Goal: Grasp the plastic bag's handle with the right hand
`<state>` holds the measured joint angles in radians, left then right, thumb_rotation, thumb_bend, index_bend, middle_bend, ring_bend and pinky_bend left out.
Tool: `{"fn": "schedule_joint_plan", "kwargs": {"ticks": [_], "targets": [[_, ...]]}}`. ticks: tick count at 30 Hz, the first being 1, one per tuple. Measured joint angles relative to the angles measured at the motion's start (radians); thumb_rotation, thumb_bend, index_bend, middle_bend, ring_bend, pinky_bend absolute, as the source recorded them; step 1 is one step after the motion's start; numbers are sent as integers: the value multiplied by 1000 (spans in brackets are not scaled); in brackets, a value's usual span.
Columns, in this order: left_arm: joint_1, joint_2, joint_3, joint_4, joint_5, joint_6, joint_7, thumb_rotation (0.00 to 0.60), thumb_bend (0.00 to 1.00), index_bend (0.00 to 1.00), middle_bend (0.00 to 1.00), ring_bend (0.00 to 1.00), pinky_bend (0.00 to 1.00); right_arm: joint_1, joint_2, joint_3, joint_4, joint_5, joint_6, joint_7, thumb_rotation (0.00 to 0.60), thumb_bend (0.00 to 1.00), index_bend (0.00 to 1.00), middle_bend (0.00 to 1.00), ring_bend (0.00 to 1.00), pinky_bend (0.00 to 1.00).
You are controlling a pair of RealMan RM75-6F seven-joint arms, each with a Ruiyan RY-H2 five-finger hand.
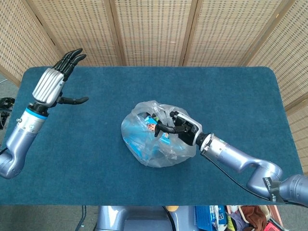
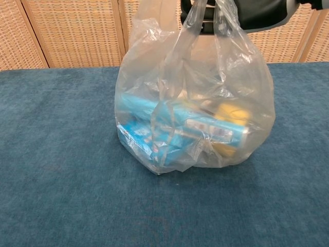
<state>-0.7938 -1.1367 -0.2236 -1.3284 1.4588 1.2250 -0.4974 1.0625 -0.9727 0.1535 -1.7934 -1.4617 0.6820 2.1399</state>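
A clear plastic bag holding blue boxes and a yellow item stands mid-table. Its handles are drawn up at the top. My right hand grips a handle from the bag's right side, its dark fingers curled through the loop. In the chest view only the lower part of that hand shows at the top edge. My left hand is raised far to the left over the table's back left corner, fingers spread, holding nothing.
The blue cloth table spreads all around the bag. Wicker screens stand behind the far edge. Below the near edge lies clutter on the floor.
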Motion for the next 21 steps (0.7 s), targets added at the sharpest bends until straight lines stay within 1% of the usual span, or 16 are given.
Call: {"fn": "schedule_joint_plan", "kwargs": {"ticks": [3,8,14,17,21], "targets": [[14,0,5,12,4,8,-8,600,10,0,0,0,151,1,17,21,-22,28,-21,-22,600,390,399,762,542,469],[36,-2,11,34,10,25,-23,600,11,0,0,0,151,-2,46,52,-52,69,-54,-62,600,392,405,792,590,502],[64,-5,13,61,10,47,-36,600,16,0,0,0,151,-10,71,88,-81,111,-100,-110,600,314,413,808,622,535],[80,-6,14,71,8,59,-40,600,16,0,0,0,151,-18,83,114,-96,135,-121,-131,600,339,435,818,646,563],[107,-4,18,76,4,80,-39,600,17,0,0,0,151,-37,94,142,-111,142,-126,-156,600,397,499,829,668,580]]}}
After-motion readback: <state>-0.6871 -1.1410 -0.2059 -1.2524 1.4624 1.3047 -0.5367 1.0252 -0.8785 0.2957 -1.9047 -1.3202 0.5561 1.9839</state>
